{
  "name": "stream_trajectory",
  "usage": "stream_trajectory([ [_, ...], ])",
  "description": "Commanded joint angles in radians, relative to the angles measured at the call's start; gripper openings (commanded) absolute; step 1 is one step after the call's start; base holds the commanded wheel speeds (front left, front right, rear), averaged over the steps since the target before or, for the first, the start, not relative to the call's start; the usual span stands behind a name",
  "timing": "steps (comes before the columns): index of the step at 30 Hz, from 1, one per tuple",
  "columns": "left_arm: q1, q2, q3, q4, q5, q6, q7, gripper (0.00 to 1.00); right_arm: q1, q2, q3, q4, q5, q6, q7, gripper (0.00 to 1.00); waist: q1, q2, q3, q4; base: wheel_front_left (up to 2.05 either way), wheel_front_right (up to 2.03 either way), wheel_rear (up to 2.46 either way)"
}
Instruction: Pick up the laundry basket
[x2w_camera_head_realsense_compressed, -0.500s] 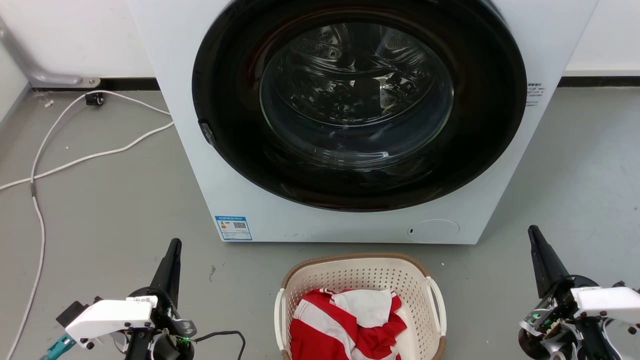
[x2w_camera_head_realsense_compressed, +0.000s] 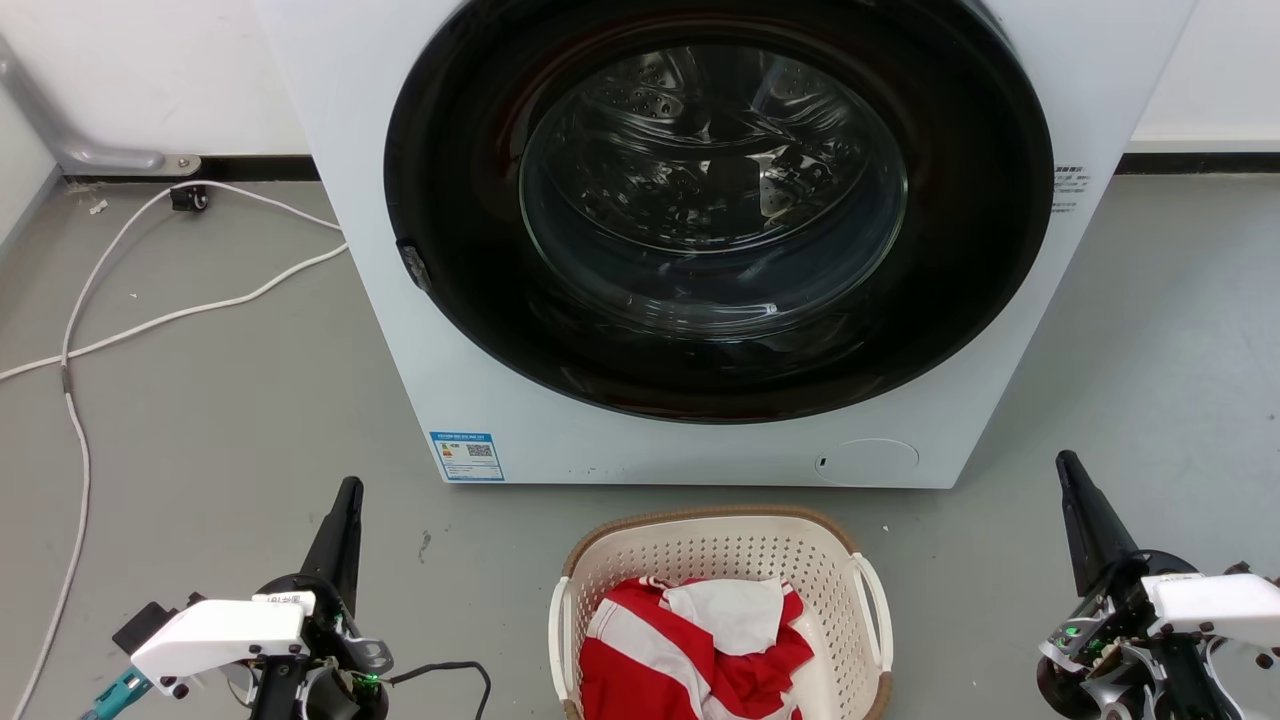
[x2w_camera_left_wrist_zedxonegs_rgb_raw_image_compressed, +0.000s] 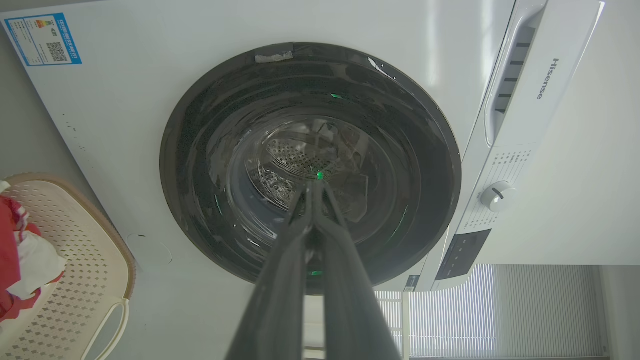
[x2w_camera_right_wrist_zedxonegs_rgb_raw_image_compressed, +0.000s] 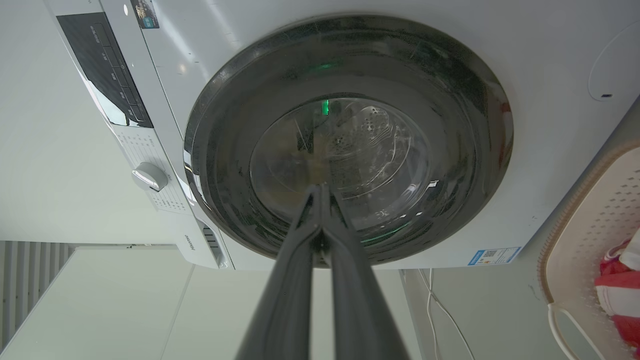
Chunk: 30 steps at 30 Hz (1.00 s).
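Cream perforated plastic laundry basket (x2w_camera_head_realsense_compressed: 700, 519), brown-rimmed, sits bottom centre. Left gripper (x2w_camera_head_realsense_compressed: 344, 515) lower left, right gripper (x2w_camera_head_realsense_compressed: 1078, 495) lower right. Both clenched, empty.

Only one readable word: "Hisense", grey letters on the white drawer front (x2w_camera_left_wrist_zedxonegs_rgb_raw_image_compressed: 545, 75) at the top of the washing machine (x2w_camera_left_wrist_zedxonegs_rgb_raw_image_compressed: 125, 110), left wrist view. A small mark (x2w_camera_right_wrist_zedxonegs_rgb_raw_image_compressed: 189, 239) on that same drawer in right wrist view is too small to read.

Blue label (x2w_camera_head_realsense_compressed: 466, 456) with a QR code sits on the machine's lower front corner; its print is illegible in every view. Grey text block (x2w_camera_head_realsense_compressed: 1068, 188) on the front beside the door: illegible. Print around the dial (x2w_camera_left_wrist_zedxonegs_rgb_raw_image_compressed: 496, 196): too small. Dark display panel (x2w_camera_right_wrist_zedxonegs_rgb_raw_image_compressed: 102, 75): icons, unreadable. Sticker (x2w_camera_right_wrist_zedxonegs_rgb_raw_image_compressed: 145, 11) beside it: blurred. Small tag (x2w_camera_head_realsense_compressed: 282, 599) on the left arm's white cover: characters illegible.
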Motion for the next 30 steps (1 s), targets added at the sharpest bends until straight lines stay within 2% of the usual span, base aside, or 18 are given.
stream_trajectory([
  [1,-0.011,0.000,0.001,0.001,0.004,-0.003,0.003,0.00,-0.013,0.004,0.001,0.001,-0.001,0.003,0.000,0.00,0.0000,-0.0001,0.000,0.000,0.00,0.00,0.00],
  [30,-0.011,0.000,0.001,0.001,0.003,-0.003,0.003,0.00,-0.013,0.004,0.001,0.001,-0.001,0.003,0.000,0.00,0.0000,-0.0001,0.000,0.000,0.00,0.00,0.00],
])
